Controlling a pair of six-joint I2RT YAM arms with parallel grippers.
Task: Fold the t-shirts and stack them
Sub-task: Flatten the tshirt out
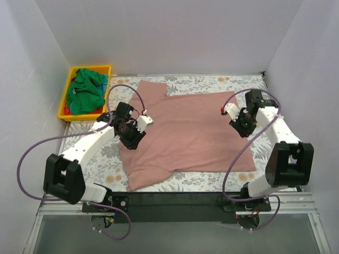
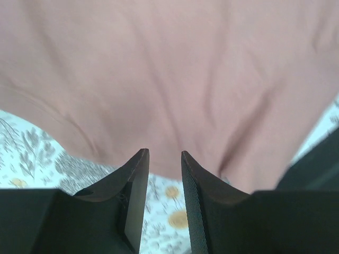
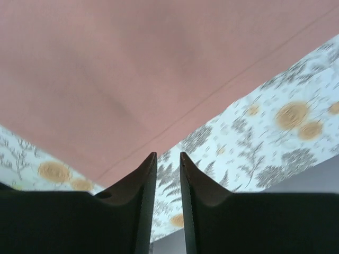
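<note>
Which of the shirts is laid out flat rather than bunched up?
The pink shirt, spread across the flowered table cover. The green shirt is crumpled in the yellow bin at the far left corner, over some red fabric.

Pink t-shirt (image 1: 196, 132) reads as soft matt cotton, faintly creased, a stitched line along its hem. The table cover (image 1: 106, 159) under it is flat, dull printed cloth. The yellow bin (image 1: 92, 67) is glossy plastic, and the green t-shirt (image 1: 85, 91) and red fabric (image 1: 67, 110) in it are matt and crumpled. On the left gripper (image 2: 164, 153), the fingers (image 2: 193, 211) are matt black, one inner face finely ribbed. The left arm (image 1: 85, 148) wears a smooth white shell.
</note>
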